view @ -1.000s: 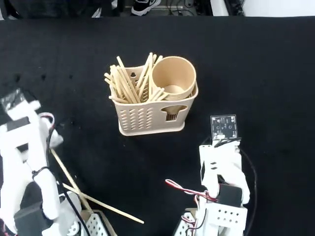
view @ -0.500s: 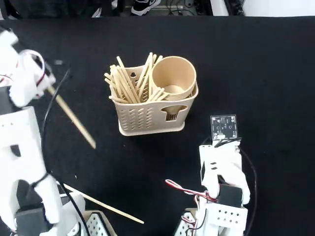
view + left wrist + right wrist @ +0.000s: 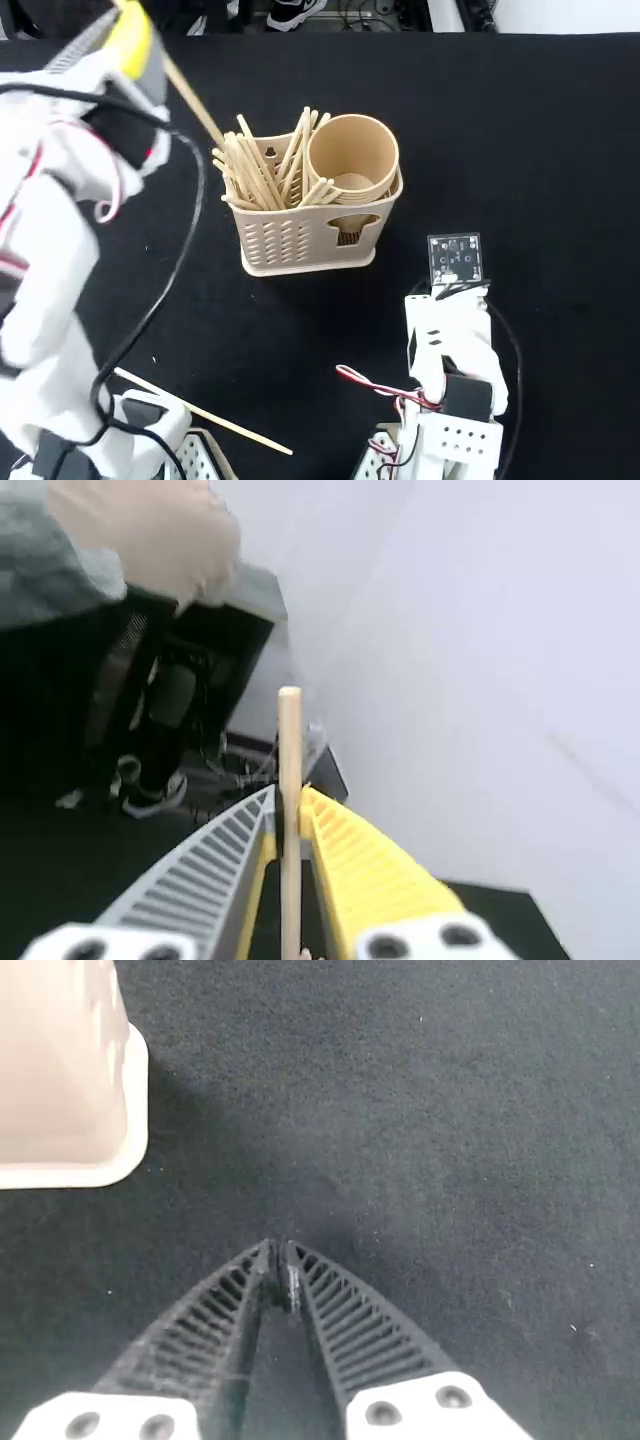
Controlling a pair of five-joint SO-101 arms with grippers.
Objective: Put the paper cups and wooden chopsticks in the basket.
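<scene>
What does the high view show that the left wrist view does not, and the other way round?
High view, not the wrist view: the basket with bundled chopsticks and a paper cup, and a loose chopstick on the table. Left wrist view, not the high view: a white wall behind. Both: the left gripper shut on a held chopstick.
</scene>
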